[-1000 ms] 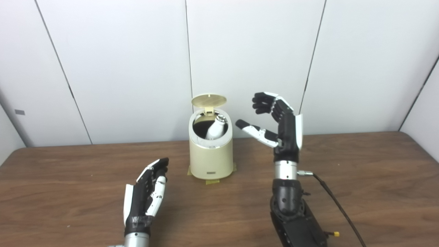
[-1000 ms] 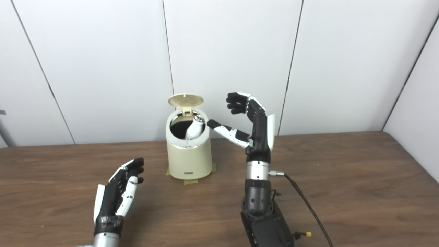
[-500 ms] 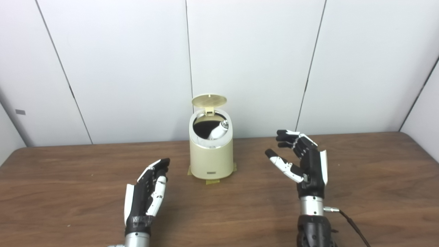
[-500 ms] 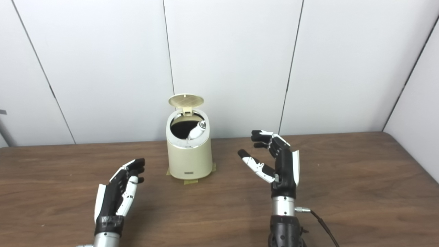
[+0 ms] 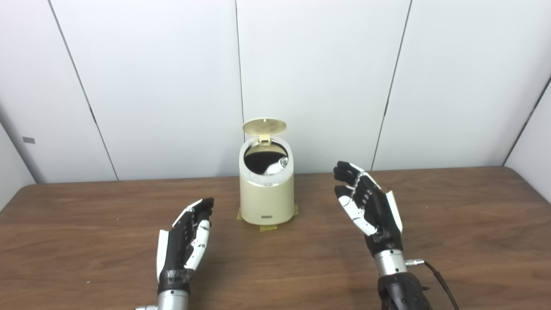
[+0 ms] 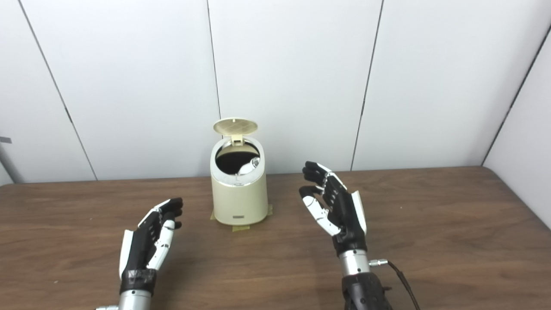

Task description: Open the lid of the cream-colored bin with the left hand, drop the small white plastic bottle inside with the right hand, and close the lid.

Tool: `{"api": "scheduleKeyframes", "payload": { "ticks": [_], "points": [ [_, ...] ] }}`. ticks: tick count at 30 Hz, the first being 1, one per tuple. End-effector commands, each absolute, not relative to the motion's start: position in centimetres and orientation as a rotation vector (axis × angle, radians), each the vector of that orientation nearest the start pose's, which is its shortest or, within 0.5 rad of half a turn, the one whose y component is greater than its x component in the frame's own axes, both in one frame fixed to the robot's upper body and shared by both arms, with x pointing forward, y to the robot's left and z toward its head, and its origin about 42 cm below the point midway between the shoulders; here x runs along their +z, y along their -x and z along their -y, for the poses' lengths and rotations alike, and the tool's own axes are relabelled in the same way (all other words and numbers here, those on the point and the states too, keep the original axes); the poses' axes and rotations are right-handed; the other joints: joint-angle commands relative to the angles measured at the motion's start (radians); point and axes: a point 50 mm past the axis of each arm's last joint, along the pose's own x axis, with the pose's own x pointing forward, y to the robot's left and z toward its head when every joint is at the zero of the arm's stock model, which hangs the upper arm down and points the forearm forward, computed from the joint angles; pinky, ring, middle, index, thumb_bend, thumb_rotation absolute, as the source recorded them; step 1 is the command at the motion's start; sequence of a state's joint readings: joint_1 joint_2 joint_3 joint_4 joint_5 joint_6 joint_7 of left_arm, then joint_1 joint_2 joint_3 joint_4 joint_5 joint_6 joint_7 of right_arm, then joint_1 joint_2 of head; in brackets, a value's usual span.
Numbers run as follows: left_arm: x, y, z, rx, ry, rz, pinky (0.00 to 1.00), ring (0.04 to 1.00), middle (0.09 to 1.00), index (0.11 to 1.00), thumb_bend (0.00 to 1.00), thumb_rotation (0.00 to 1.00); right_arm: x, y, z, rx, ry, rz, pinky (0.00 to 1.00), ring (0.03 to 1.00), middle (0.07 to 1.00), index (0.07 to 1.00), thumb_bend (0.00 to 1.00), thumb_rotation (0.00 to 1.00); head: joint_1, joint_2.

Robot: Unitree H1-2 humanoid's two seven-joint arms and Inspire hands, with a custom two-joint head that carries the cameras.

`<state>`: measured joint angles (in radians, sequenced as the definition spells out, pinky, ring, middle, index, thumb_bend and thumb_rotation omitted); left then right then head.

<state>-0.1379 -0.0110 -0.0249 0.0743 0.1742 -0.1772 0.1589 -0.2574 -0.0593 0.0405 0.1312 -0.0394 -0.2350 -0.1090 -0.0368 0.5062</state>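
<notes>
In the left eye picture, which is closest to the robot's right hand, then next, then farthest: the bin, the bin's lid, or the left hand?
From the right hand:
1. Bin, just to its left.
2. Lid, standing open above the bin's back.
3. Left hand, left of the bin, low on the table's left.

I see a matt cream plastic bin (image 5: pixel 267 200) with a shiny chrome rim, on a wood-grain worktop (image 5: pixel 465 224) with a dull sheen; my hands look like black-and-white plastic

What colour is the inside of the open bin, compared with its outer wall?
The inside looks black; the bin's outer wall is cream. It shows best in the left eye view.
</notes>
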Motion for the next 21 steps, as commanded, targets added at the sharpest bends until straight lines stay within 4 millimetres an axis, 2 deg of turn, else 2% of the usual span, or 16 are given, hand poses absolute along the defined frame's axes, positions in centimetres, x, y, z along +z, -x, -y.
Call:
{"api": "scheduleKeyframes", "payload": {
  "ticks": [1, 6, 9, 13, 14, 18, 21],
  "points": [
    [13.1, -32.4, -19.8, 0.103, -0.154, 0.291, 0.73, 0.796, 0.798, 0.781, 0.19, 0.65, 17.7, -36.7, 20.0, 0.020, 0.080, 0.425, 0.71, 0.816, 0.832, 0.826, 0.24, 0.69, 0.000, 0.001],
    [15.8, -32.6, -20.3, 0.138, -0.209, 0.370, 0.73, 0.801, 0.804, 0.791, 0.22, 0.71, 17.9, -36.2, 20.1, 0.017, 0.104, 0.417, 0.72, 0.824, 0.840, 0.840, 0.28, 0.77, 0.013, 0.012],
    [18.1, -33.1, -20.3, 0.146, -0.279, 0.432, 0.75, 0.824, 0.824, 0.812, 0.29, 0.80, 17.9, -36.0, 20.3, 0.014, 0.115, 0.409, 0.72, 0.821, 0.840, 0.843, 0.32, 0.78, 0.018, 0.015],
    [22.1, -33.9, -20.0, 0.140, -0.349, 0.502, 0.79, 0.847, 0.837, 0.827, 0.39, 0.95, 18.0, -35.9, 20.3, 0.016, 0.118, 0.392, 0.72, 0.827, 0.846, 0.848, 0.34, 0.79, 0.019, 0.019],
    [23.0, -34.2, -19.8, 0.133, -0.358, 0.519, 0.83, 0.858, 0.838, 0.830, 0.42, 0.98, 18.0, -35.9, 20.3, 0.020, 0.118, 0.393, 0.73, 0.828, 0.846, 0.849, 0.35, 0.79, 0.019, 0.019],
    [26.9, -35.1, -19.0, 0.122, -0.410, 0.584, 0.91, 0.889, 0.842, 0.833, 0.52, 1.00, 17.9, -35.8, 20.0, 0.018, 0.113, 0.395, 0.72, 0.823, 0.839, 0.838, 0.37, 0.76, 0.020, 0.017],
    [29.2, -36.0, -18.2, 0.128, -0.470, 0.617, 0.94, 0.908, 0.850, 0.832, 0.57, 1.00, 17.8, -35.9, 19.9, 0.014, 0.123, 0.402, 0.72, 0.818, 0.832, 0.830, 0.36, 0.77, 0.023, 0.015]
  ]
}}
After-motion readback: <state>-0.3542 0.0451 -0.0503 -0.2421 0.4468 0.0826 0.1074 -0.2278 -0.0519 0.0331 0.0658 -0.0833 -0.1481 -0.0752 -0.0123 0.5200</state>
